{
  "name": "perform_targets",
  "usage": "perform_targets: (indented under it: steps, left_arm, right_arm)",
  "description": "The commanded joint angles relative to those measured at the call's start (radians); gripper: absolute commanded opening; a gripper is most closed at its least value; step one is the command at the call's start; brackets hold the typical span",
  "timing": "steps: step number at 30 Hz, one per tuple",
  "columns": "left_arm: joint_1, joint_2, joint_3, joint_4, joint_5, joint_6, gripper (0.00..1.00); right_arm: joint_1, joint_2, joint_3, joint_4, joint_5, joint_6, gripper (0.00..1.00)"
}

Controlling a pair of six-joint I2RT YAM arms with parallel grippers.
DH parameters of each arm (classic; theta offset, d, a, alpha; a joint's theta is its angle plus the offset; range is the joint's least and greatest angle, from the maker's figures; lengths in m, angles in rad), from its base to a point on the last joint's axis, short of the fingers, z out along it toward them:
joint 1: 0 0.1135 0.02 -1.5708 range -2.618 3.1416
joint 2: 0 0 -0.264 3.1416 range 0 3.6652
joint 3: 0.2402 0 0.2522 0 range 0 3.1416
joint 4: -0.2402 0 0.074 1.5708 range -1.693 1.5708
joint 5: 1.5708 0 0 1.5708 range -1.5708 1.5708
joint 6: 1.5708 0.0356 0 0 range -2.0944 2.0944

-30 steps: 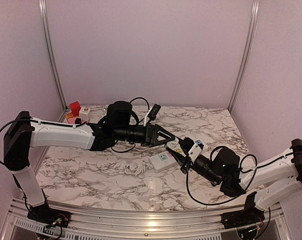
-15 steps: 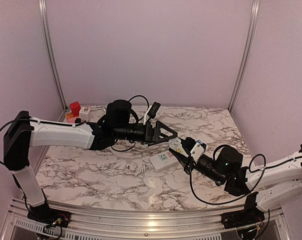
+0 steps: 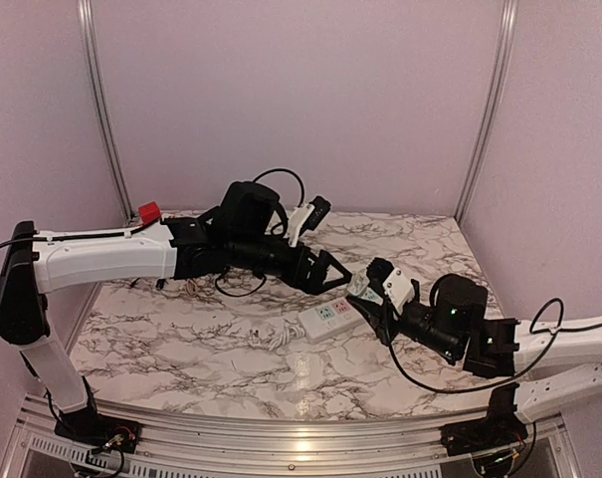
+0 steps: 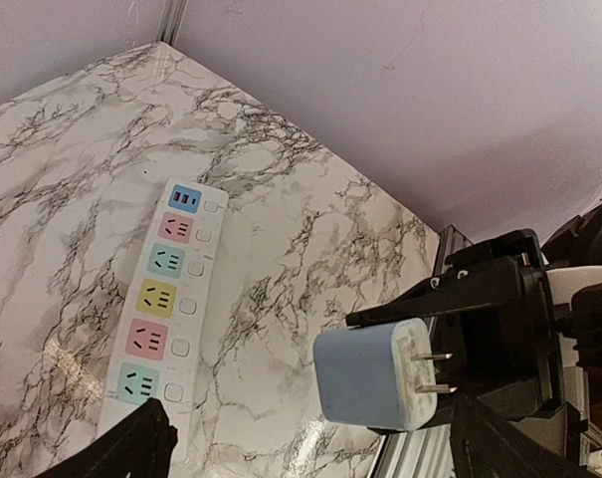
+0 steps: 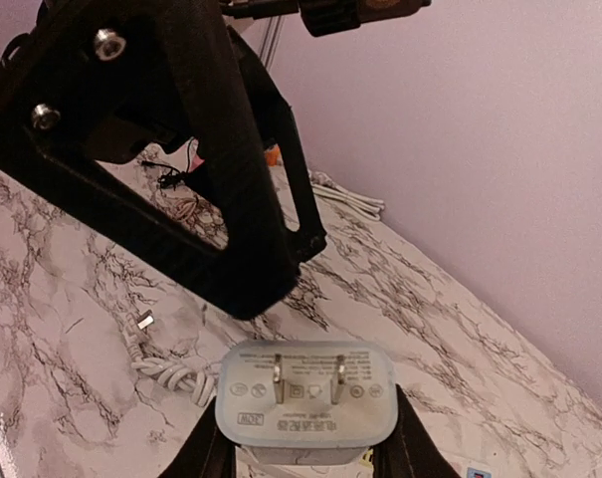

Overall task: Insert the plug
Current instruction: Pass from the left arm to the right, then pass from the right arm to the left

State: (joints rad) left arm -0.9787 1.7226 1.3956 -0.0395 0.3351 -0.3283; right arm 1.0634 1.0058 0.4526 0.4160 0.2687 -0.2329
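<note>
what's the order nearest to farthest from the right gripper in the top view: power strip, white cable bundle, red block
1. power strip: just left of the right gripper, slightly nearer the arm bases.
2. white cable bundle: further left, past the strip's left end.
3. red block: back left corner.

Robot lab enclosure, plain lilac walls, aluminium corner posts, marble-pattern table, aluminium rails along its near edge.

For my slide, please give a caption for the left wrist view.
Right gripper holds the blue plug, prongs bare, apart from the power strip.
</note>
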Motion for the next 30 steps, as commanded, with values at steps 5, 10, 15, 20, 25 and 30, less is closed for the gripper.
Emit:
perform_targets:
  steps: [5, 10, 15, 20, 25, 30]
  left_arm:
    - [-0.057, -0.003, 0.067, -0.123, -0.073, 0.107, 0.99]
    - [-0.077, 0.034, 0.105, -0.167, -0.085, 0.109, 0.99]
    - [-0.097, 0.088, 0.144, -0.188, -0.12, 0.107, 0.96]
    - [-0.107, 0.137, 0.19, -0.211, -0.154, 0.101, 0.86]
    - [-0.107, 0.159, 0.208, -0.217, -0.177, 0.106, 0.76]
    - [-0.107, 0.173, 0.223, -0.226, -0.184, 0.11, 0.72]
  right_arm:
    - [0.009, 0.034, 0.067, -0.136, 0.045, 0.066, 0.0]
    - [0.009, 0.04, 0.077, -0.134, 0.045, 0.079, 0.0]
    - [0.009, 0.046, 0.087, -0.133, 0.034, 0.087, 0.0]
    - [0.008, 0.048, 0.094, -0.138, 0.023, 0.09, 0.0]
    - [0.007, 0.047, 0.092, -0.144, 0.013, 0.093, 0.0]
    - [0.008, 0.046, 0.089, -0.139, -0.001, 0.096, 0.0]
